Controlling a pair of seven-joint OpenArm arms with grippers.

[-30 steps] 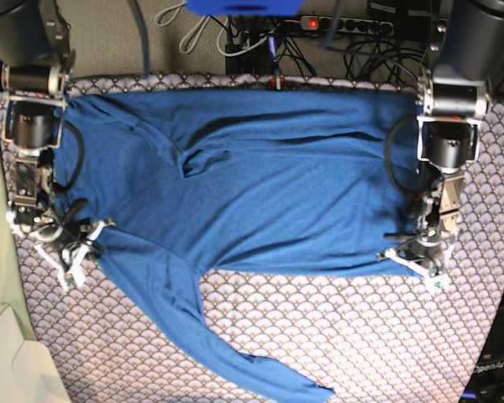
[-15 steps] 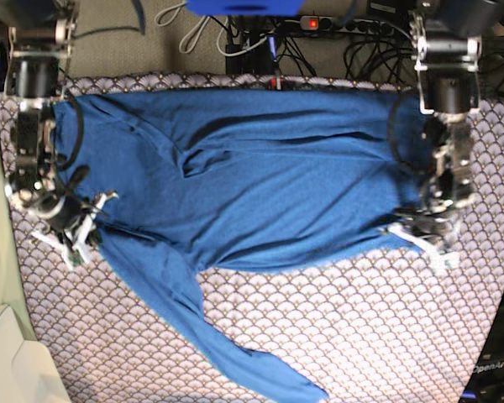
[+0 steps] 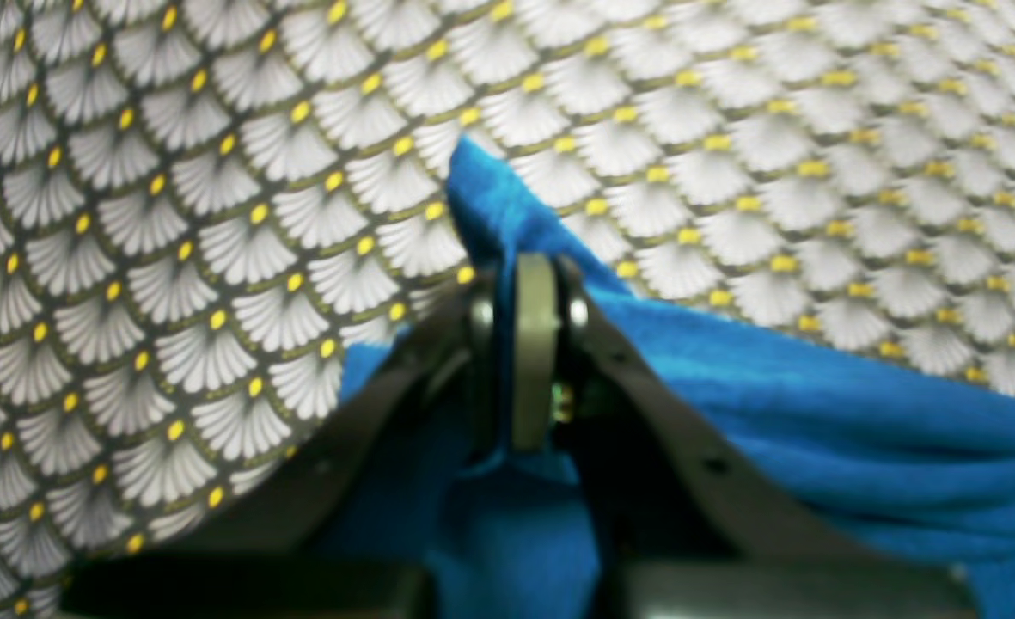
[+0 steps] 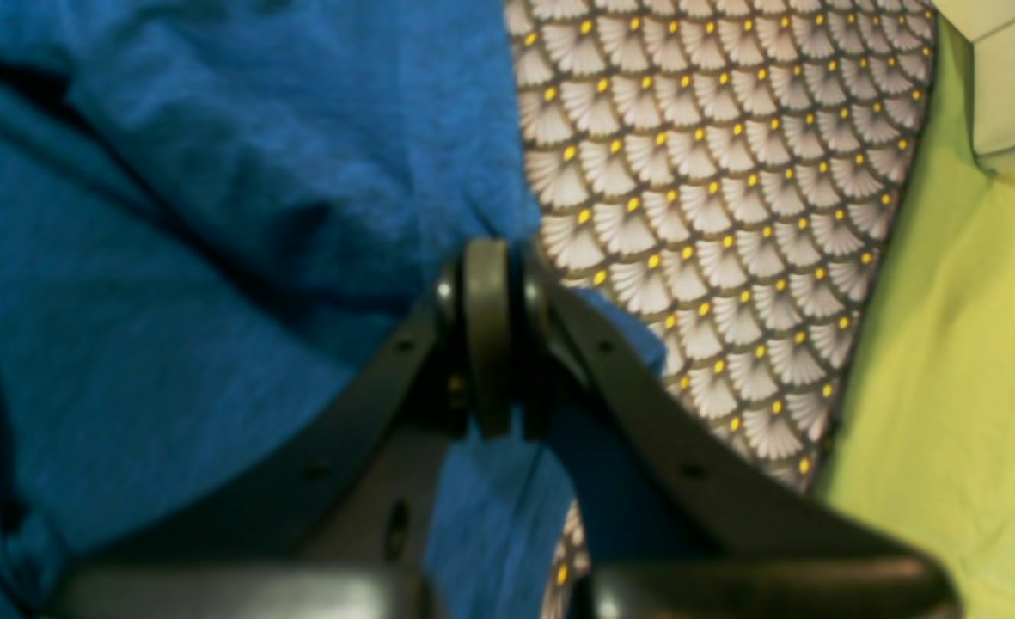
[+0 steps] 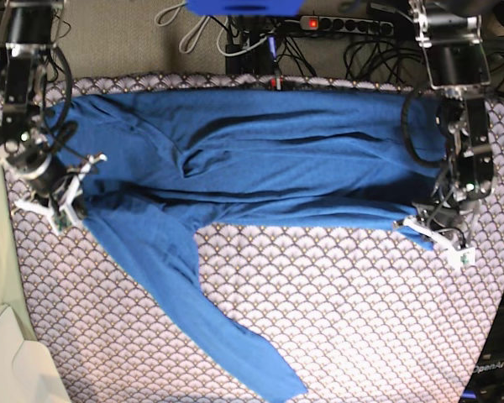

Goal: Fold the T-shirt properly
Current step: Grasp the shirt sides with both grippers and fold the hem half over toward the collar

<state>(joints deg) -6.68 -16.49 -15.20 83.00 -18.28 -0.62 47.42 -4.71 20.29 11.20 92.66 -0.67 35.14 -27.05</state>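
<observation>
Blue knit T-shirt [image 5: 260, 159] lay sprawled in the base view, while wrist views showed left gripper [image 3: 531, 344] and right gripper [image 4: 486, 344] pinching its edges tight over the scalloped tablecloth [image 5: 361, 319].

The scallop-patterned tablecloth [image 5: 344, 319] carries one thing — the blue T-shirt [image 5: 260, 168], spread wide.

light: bright, even | shadows: faint | wrist views: soft, blurred foreground

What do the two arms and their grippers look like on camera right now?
Both arms are black and silver-grey segmented units with black cables looping beside them. The left gripper and right gripper have white parts at the tips. In the wrist views, each has dark grey angled fingers with small holes and olive-grey pads.
</observation>
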